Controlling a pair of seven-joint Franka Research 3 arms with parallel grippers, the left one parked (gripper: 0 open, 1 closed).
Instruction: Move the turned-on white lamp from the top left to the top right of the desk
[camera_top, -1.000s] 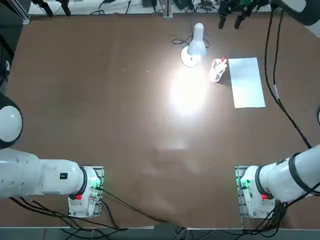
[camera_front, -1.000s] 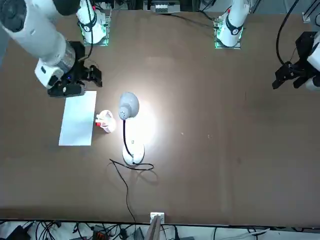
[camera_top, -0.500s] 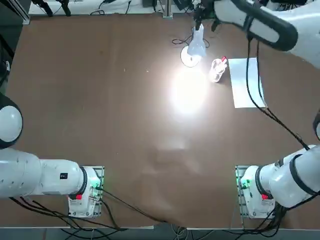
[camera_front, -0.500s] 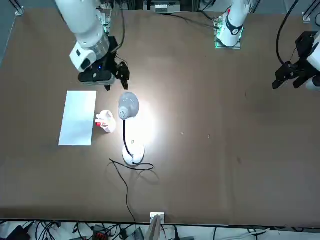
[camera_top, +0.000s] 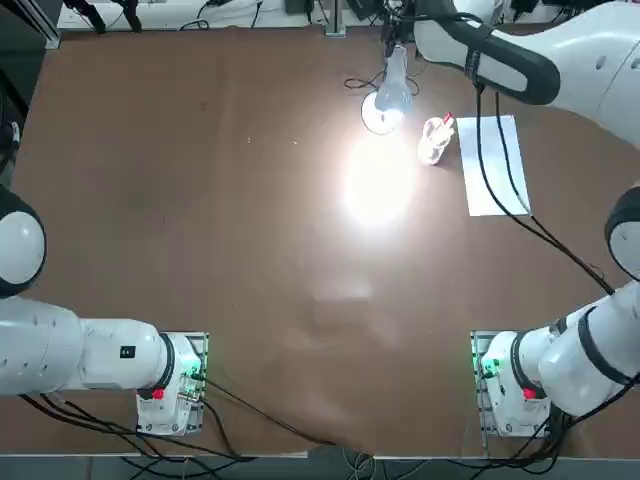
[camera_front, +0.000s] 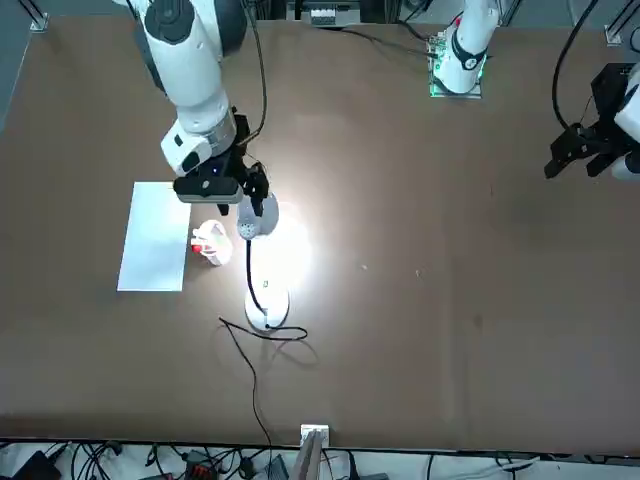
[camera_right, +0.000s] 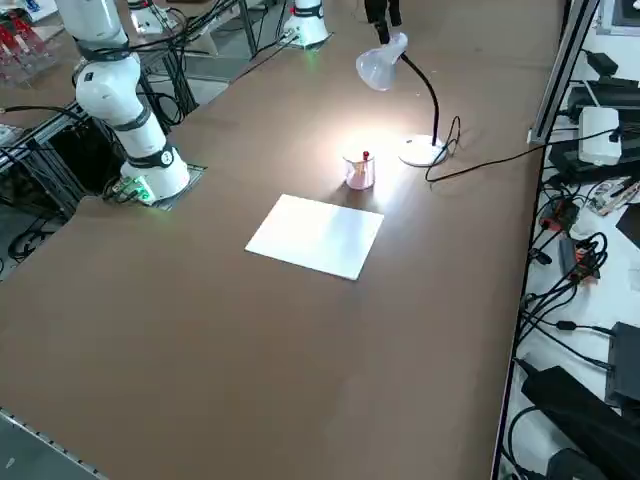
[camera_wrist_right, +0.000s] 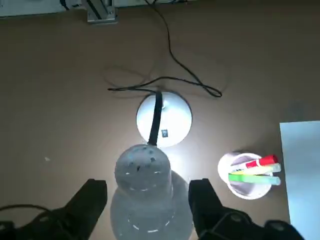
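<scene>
The white lamp stands lit at the far middle of the brown desk (camera_top: 200, 200), its round base (camera_top: 381, 118) flat on the top and its head (camera_top: 396, 75) throwing a bright patch on the wood. My right gripper (camera_top: 400, 32) hangs over the lamp head, open. In the wrist view its two fingers (camera_wrist_right: 95, 192) stand on either side of the glowing head (camera_wrist_right: 145, 175), nothing gripped. The front view shows the gripper (camera_front: 245, 190) just above the head (camera_front: 257, 218), with the base (camera_front: 266, 308) beyond. The side view shows the head (camera_right: 380, 62) under the gripper (camera_right: 381, 20).
A clear cup of pens (camera_top: 435, 138) stands just right of the lamp base, beside a white paper sheet (camera_top: 493, 165). The lamp's thin black cord (camera_top: 358, 82) loops behind the base toward the desk's far edge. A black cable trails from my right arm across the sheet.
My right arm has swung in from the desk's right side to above the lamp head, fingers still open. The lamp, cup and paper have not moved.
</scene>
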